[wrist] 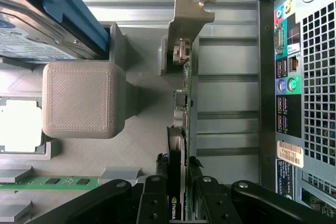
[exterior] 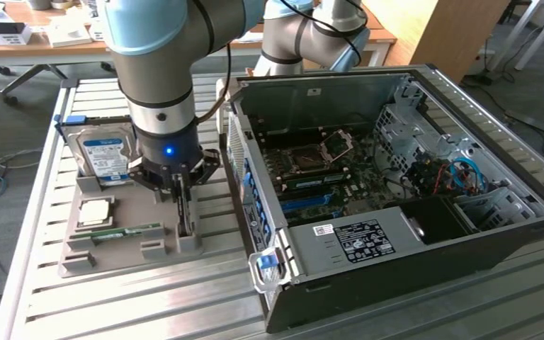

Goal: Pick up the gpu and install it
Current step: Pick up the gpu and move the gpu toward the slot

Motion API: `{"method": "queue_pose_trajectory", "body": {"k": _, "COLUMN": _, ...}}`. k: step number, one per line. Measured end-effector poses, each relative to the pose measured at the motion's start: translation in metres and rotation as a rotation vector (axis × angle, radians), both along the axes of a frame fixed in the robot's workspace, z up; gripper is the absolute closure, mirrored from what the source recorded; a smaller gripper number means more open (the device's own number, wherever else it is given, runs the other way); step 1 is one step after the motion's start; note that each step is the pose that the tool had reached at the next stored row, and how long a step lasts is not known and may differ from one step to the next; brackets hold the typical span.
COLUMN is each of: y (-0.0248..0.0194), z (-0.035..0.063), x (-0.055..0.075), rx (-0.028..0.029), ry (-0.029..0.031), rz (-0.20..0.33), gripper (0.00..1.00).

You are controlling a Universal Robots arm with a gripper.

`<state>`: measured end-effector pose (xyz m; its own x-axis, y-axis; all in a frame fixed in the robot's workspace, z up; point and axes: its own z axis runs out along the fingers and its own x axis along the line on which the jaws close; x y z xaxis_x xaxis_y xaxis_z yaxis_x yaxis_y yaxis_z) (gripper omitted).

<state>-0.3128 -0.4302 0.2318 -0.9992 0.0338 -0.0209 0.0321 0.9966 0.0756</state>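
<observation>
The gpu point(exterior: 186, 212) stands on edge in a slot of the grey holder tray point(exterior: 111, 263), to the exterior view's left of the open computer case point(exterior: 499, 244). In the wrist view the gpu point(wrist: 185, 93) appears edge-on, with its metal bracket point(wrist: 191, 9) at the far end. My gripper point(exterior: 180, 190) reaches straight down over it. The black fingers point(wrist: 156, 184) press against both faces of the card, so the gripper point(wrist: 177, 184) is shut on it. The card still sits in its slot.
A silver hard drive point(exterior: 104, 156) with a blue-white label stands upright in the tray behind the gripper. A green memory stick point(exterior: 125, 232) and a processor chip point(exterior: 95, 211) lie in the tray. The motherboard point(exterior: 329, 180) is exposed inside the case. The case's rear ports point(wrist: 286, 77) face the tray.
</observation>
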Motion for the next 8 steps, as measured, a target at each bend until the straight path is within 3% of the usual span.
{"method": "queue_pose_trajectory", "body": {"k": 8, "y": 0.0000, "z": 0.0028, "x": 0.0000, "rx": 0.0000, "ry": -0.0001, "rz": 0.001, "gripper": 0.74}}
